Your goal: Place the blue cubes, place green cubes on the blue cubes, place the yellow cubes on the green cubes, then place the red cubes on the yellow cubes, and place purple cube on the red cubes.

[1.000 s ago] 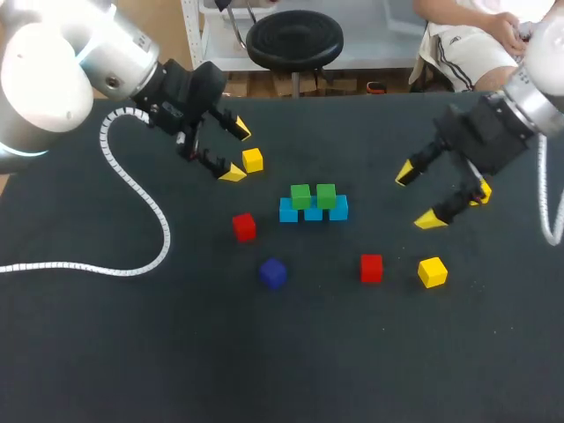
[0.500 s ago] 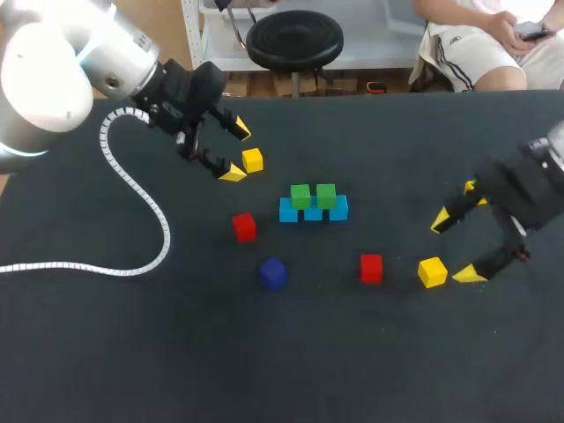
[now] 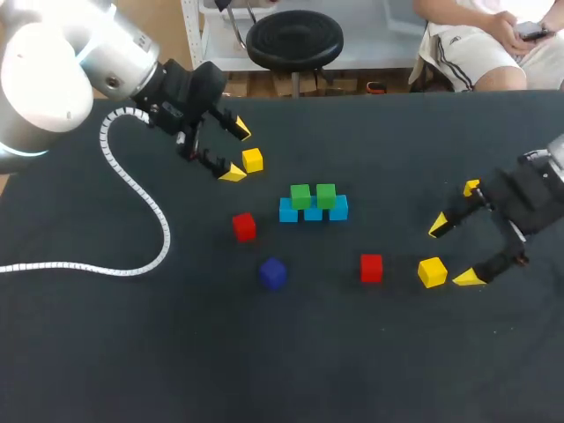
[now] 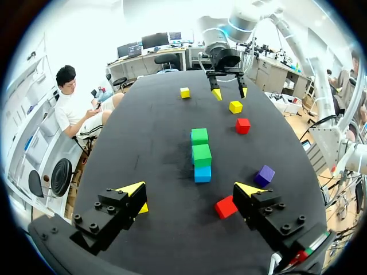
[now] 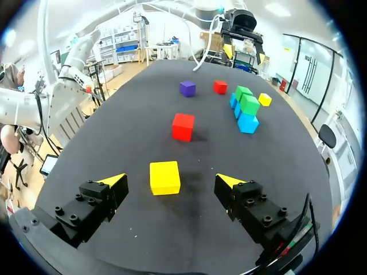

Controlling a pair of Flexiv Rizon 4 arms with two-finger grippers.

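Three blue cubes (image 3: pixel 313 211) stand in a row mid-table with two green cubes (image 3: pixel 300 196) on top. My left gripper (image 3: pixel 236 152) is open, and a yellow cube (image 3: pixel 252 159) lies just beside its fingertips. Open as well, my right gripper (image 3: pixel 453 251) sits at the right, just right of a second yellow cube (image 3: pixel 432 271); in the right wrist view that cube (image 5: pixel 164 177) lies just ahead of the gap between the fingers of the gripper (image 5: pixel 172 182). A third yellow cube (image 3: pixel 472 188) peeks out behind the right arm. Two red cubes (image 3: pixel 244 226) (image 3: pixel 371 267) and a purple cube (image 3: pixel 272 272) lie loose.
A white coiled cable (image 3: pixel 132 189) from the left arm trails over the table's left side. The table is black, and its front third holds no objects.
My right arm has moved toward the front right, from beside the stack to the yellow cube there, staying open. The left arm and all cubes have kept still.
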